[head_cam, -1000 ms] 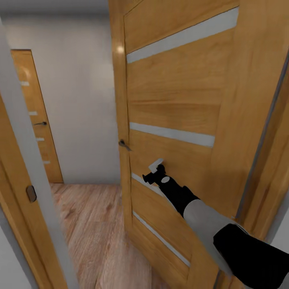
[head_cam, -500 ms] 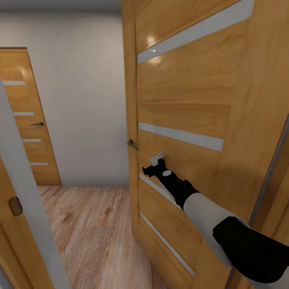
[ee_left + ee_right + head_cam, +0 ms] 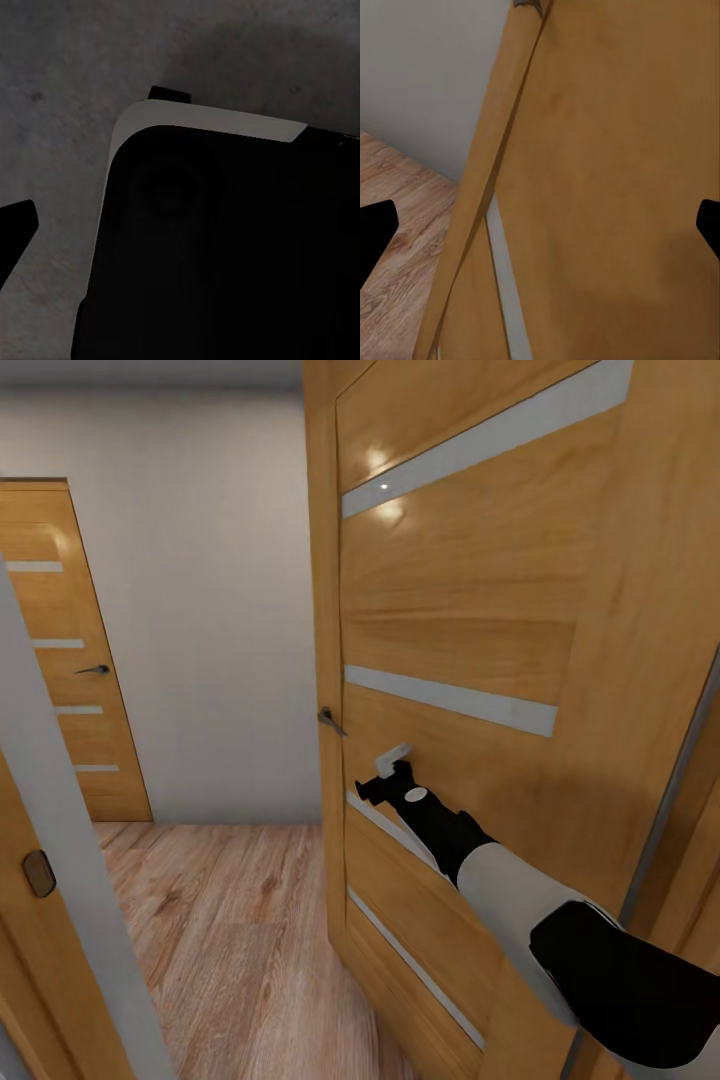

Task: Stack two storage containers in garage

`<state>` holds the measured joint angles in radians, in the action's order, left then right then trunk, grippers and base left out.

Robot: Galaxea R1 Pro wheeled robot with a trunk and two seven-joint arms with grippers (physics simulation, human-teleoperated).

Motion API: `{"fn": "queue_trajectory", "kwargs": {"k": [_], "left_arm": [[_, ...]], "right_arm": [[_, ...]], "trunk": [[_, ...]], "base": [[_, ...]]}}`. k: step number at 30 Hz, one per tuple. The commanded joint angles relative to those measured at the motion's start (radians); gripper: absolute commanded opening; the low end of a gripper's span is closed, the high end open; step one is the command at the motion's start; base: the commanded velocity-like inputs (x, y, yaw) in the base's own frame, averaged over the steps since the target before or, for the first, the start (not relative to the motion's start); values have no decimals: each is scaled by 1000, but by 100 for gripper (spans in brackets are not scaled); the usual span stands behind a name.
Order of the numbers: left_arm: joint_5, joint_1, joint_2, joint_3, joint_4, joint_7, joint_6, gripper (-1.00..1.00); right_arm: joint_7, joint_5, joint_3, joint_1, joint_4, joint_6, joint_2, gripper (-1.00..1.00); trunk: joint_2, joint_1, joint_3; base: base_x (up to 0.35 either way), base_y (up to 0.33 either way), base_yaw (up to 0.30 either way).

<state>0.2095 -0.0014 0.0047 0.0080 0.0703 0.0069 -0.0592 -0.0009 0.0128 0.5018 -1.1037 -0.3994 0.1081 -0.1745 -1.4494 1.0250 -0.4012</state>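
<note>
Doorway work: the right tool (image 3: 385, 782) is pressed against the face of the open wooden door (image 3: 470, 630), just below its lever handle (image 3: 330, 720), with fingers spread apart and holding nothing. Beyond lies a hallway with wood plank floor (image 3: 230, 930) and a second, closed door (image 3: 70, 660). No storage container is in sight here. The left tool's state I cannot tell from its dark wrist picture. Pushing well probably means keeping steady contact near the door's free edge, swinging it fully aside before the base rolls through.
</note>
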Motion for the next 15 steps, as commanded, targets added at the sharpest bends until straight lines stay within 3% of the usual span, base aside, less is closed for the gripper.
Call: {"fn": "queue_trajectory", "kwargs": {"k": [1,12,15], "left_arm": [[5,0,0,0,0,1,-2,100],[4,0,-1,0,1,1,-2,100],[6,0,1,0,1,1,-1,100]], "right_arm": [[-1,1,2,-1,-1,5,0,100],[-7,-1,1,-1,1,6,0,100],[-11,6,-1,-1,4,-3,0,100]], "trunk": [[-1,0,-1],[-1,0,-1],[-1,0,-1]], "base": [[0,0,0],[0,0,0],[268,0,0]]}}
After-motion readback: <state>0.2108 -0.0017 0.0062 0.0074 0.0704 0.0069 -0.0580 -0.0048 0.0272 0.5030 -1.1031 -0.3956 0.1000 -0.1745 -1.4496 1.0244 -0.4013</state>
